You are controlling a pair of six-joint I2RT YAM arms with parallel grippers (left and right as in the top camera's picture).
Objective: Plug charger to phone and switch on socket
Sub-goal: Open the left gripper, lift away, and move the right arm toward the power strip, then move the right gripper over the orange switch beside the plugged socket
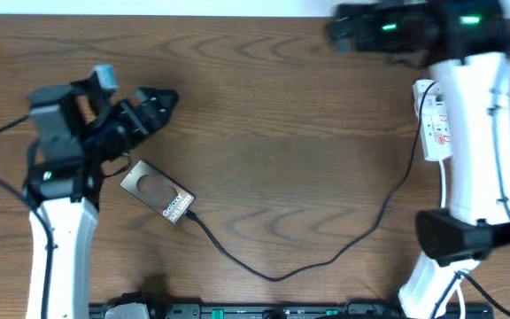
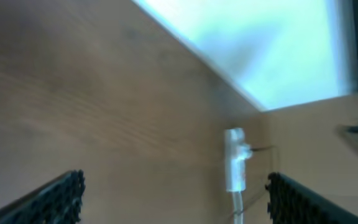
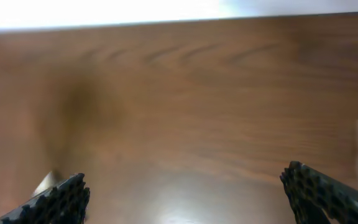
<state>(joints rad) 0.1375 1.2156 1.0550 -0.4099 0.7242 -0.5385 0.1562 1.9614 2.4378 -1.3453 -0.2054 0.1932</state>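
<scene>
Black charger (image 1: pixel 273 275) runs from the socket (image 1: pixel 434 124) to the phone (image 1: pixel 158 192), well left of the socket, tip apparently seated; left gripper (image 1: pixel 162 102) and right gripper (image 1: pixel 336 34) both gape wide, empty; the right hovers just beyond the socket; press its switch squarely, lightly.

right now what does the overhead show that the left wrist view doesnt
Only the overhead shows the phone, with the charger running from its lower end across the table. Only the left wrist shows the left gripper close up, its fingers wide apart with nothing between them. Both show the socket and the wood of the table.
</scene>
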